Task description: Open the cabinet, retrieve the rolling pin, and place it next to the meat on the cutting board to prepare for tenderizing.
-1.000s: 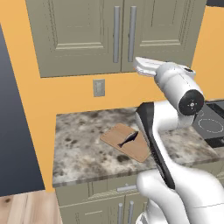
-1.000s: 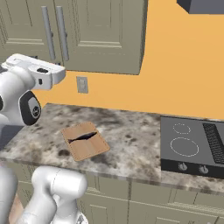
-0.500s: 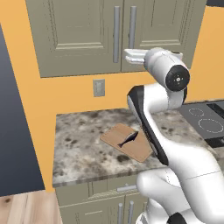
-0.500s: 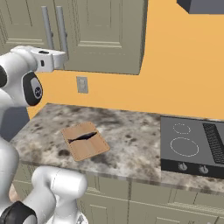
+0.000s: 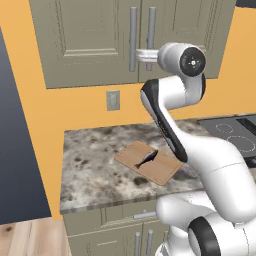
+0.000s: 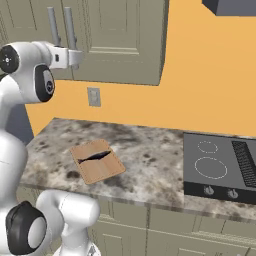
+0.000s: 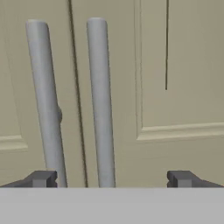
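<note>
Since a second ago your arm has swung up and in toward the cabinet (image 5: 100, 40), and your claw (image 7: 109, 179) now sits right at the two long silver handles (image 7: 99, 100). You can see its fingertips (image 7: 41, 178) spread wide, with only the right handle between them and nothing gripped. Both doors are shut. Down on the worktop (image 5: 95, 160), the cutting board (image 5: 147, 162) lies flat with the dark meat (image 5: 147, 158) resting on it.
</note>
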